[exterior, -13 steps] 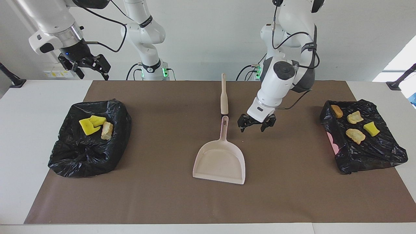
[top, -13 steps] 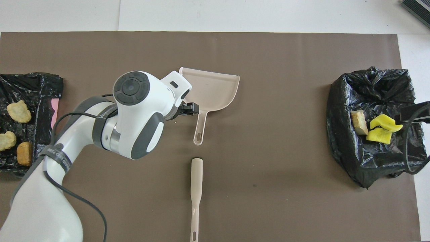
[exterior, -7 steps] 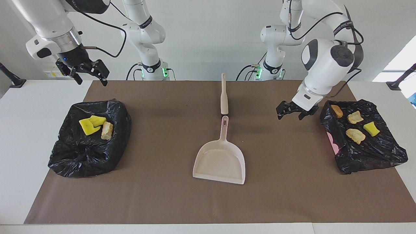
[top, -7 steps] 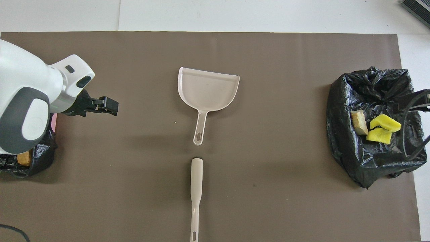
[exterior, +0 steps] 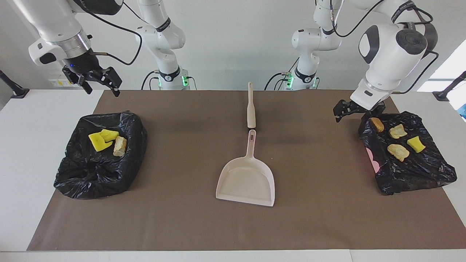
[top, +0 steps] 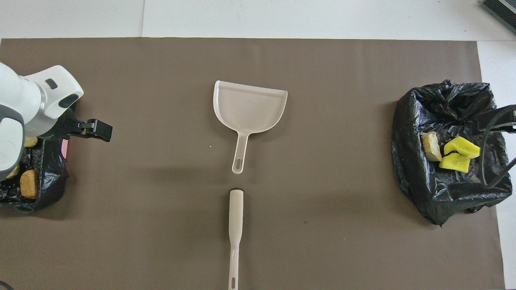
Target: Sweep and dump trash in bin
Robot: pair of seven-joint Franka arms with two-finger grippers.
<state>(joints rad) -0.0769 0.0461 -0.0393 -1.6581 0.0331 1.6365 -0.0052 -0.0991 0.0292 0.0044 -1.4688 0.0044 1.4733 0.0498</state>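
Note:
A beige dustpan (exterior: 245, 180) (top: 250, 106) lies on the middle of the brown mat, with nothing in it. Its beige brush (exterior: 251, 109) (top: 236, 217) lies in line with the pan's handle, nearer to the robots. Three pieces of trash (exterior: 105, 140) (top: 455, 153), two yellow and one tan, sit in the black-bagged bin (exterior: 91, 174) (top: 443, 193) at the right arm's end. Several more scraps (exterior: 398, 152) rest on a flat black bag (exterior: 418, 174) at the left arm's end. My left gripper (exterior: 355, 111) (top: 96, 131) hangs open over that bag's edge. My right gripper (exterior: 103, 91) hangs open above its bin's robot-side edge.
A pink edge (exterior: 373, 160) shows under the flat black bag. The brown mat (exterior: 327, 218) covers most of the white table (exterior: 22, 145). A black clamp (exterior: 16, 91) stands at the table's corner at the right arm's end.
My left gripper has risen and swung from beside the dustpan's handle to the bag at the left arm's end, holding nothing. The right gripper shifted slightly. Dustpan, brush and trash have not moved.

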